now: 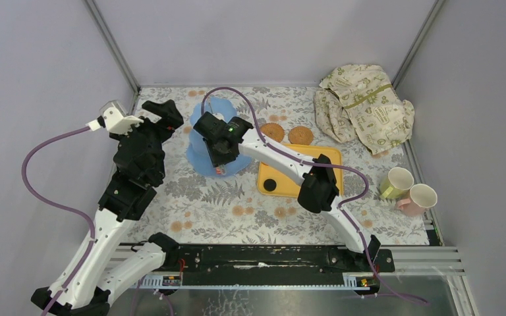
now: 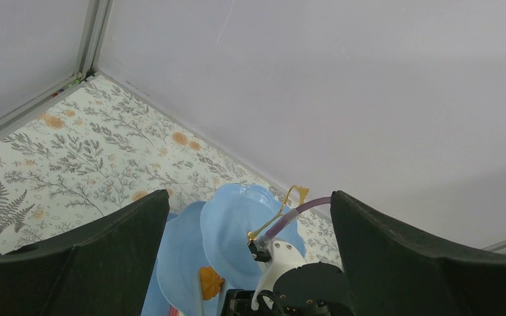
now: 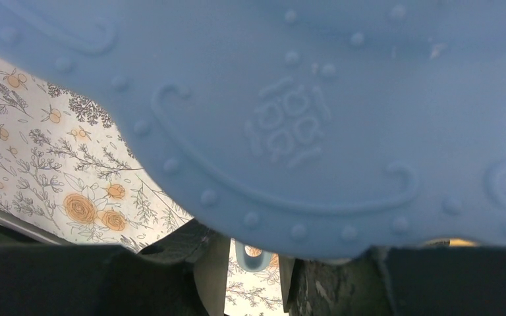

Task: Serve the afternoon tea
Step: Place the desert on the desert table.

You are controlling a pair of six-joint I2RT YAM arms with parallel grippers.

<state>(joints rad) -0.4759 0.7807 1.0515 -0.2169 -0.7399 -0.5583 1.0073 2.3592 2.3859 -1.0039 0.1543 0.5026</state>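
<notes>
The light-blue three-tier stand point(image 1: 204, 112) stands on the patterned table behind the middle. In the left wrist view the stand point(image 2: 237, 224) shows a gold top handle and an orange pastry point(image 2: 209, 282) on a lower tier. My right gripper point(image 1: 221, 161) hangs over the stand's front. In its wrist view a tier of the stand point(image 3: 290, 118) fills the frame. The right gripper point(image 3: 253, 263) has its jaws narrowly apart around a small light-blue loop point(image 3: 250, 258), apparently tongs. My left gripper point(image 1: 161, 118) is wide open and empty, left of the stand; it also shows in its own view point(image 2: 249, 194). Two woven coasters point(image 1: 272, 131) point(image 1: 300, 135) lie right of the stand. Two pale cups point(image 1: 396, 182) point(image 1: 421, 199) lie at the right.
A yellow tray point(image 1: 303, 187) with a dark round piece point(image 1: 270, 185) lies under my right arm. A cream cloth with green print point(image 1: 365, 108) is bunched at the back right. Grey walls close the back and sides.
</notes>
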